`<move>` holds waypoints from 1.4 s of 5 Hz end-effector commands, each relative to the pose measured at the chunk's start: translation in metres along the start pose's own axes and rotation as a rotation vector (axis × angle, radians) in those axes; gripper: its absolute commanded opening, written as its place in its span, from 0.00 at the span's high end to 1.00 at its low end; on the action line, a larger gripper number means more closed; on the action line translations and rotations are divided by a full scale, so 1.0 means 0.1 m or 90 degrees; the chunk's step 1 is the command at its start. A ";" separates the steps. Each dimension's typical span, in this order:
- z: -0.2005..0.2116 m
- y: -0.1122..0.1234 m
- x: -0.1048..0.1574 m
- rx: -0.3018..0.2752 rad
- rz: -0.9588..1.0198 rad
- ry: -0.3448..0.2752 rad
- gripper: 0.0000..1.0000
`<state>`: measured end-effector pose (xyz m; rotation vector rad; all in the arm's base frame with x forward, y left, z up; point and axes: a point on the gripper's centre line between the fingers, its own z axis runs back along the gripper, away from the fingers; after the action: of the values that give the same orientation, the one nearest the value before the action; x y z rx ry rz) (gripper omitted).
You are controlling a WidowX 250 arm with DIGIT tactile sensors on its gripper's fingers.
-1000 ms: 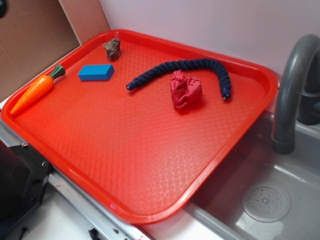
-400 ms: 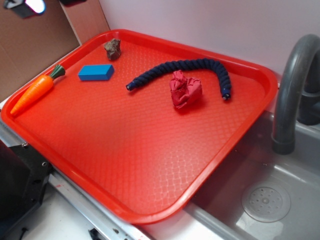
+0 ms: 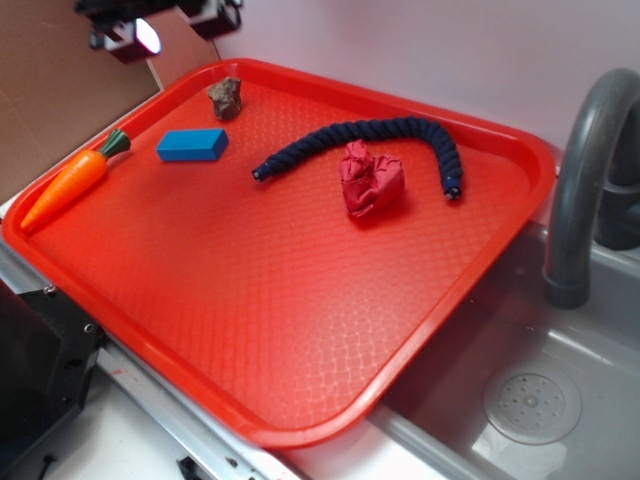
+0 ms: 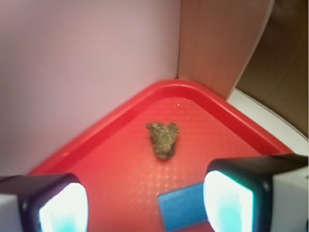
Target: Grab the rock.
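Starting at the left of my exterior view, the gripper (image 3: 150, 25) hangs at the top edge of the frame, above the tray's (image 3: 300, 430) far left corner, only partly in shot. On my wrist view its two fingers (image 4: 58, 205) sit at the bottom corners, spread wide with nothing between them. Below it on the exterior view, a toy carrot (image 3: 70, 182) lies along the tray's left edge, green end pointing toward the far corner. Just beside it, further in, I see a flat blue block (image 3: 191, 144). The rock (image 3: 225, 97) sits in the far left corner of the tray, near the rim, beyond the blue block and apart from it; on the wrist view the rock (image 4: 163, 138) lies in the open gap ahead of the fingers, untouched, with the block's corner (image 4: 181, 209) nearer the camera. Moving right, a dark blue rope (image 3: 370, 140) curves across the far middle of the tray, and a crumpled red cloth ball (image 3: 371, 180) rests under its arch. Past the tray's right edge stands a grey faucet (image 3: 585, 170) over a grey sink (image 3: 560, 400).
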<state>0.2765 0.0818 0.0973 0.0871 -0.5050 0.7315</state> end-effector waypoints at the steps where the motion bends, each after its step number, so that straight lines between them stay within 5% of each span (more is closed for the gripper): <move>1: -0.39 0.09 0.32 0.051 0.009 -0.029 0.00; 4: -0.85 0.16 0.31 0.148 -0.019 0.021 0.00; 5: -0.91 0.17 0.28 0.177 0.001 0.036 1.00; 7: -0.86 0.14 0.24 0.160 -0.010 0.045 1.00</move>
<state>0.3199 0.1210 0.0173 0.3038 -0.3122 0.7810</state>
